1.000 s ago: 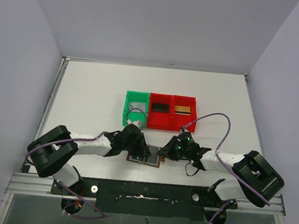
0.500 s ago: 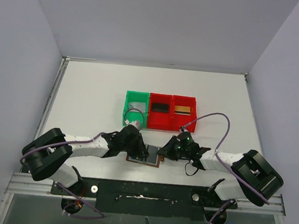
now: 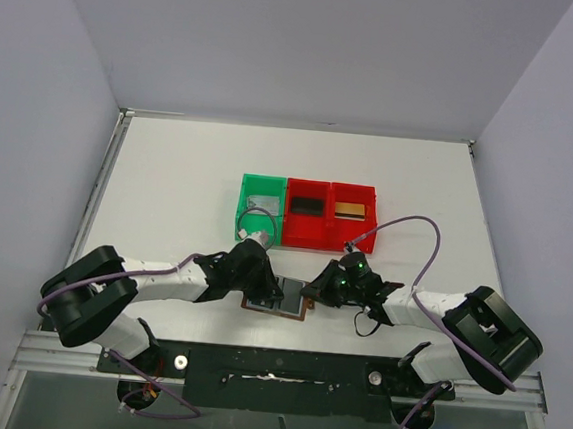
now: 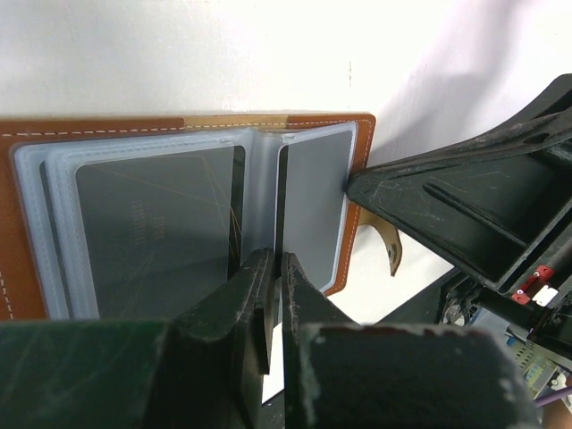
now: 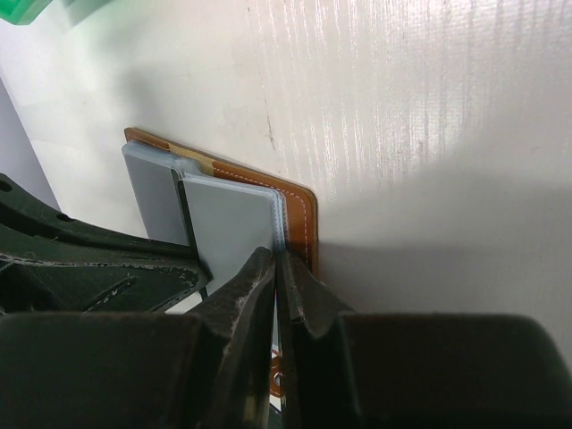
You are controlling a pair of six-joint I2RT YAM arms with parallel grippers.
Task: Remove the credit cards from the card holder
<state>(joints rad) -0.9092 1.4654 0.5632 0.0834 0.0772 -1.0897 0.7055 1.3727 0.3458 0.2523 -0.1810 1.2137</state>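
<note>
The small brown leather bifold card holder (image 3: 277, 304) lies open on the white table (image 3: 169, 184), at its near edge, with a dark flat plastic card (image 4: 152, 232) in its pale sleeve. The right gripper (image 5: 277, 264) pinches the holder's outer sleeve edge. The left gripper (image 4: 275, 268) has its jaws pressed together by the fold, though whether they hold a card edge I cannot tell. Next, I'd reckon, the left gripper opens and closes again.

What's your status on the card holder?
Left gripper shut at card holder fold. Right gripper shut on its sleeve edge. Holder open flat, cards sleeved. Nothing blocking.
</note>
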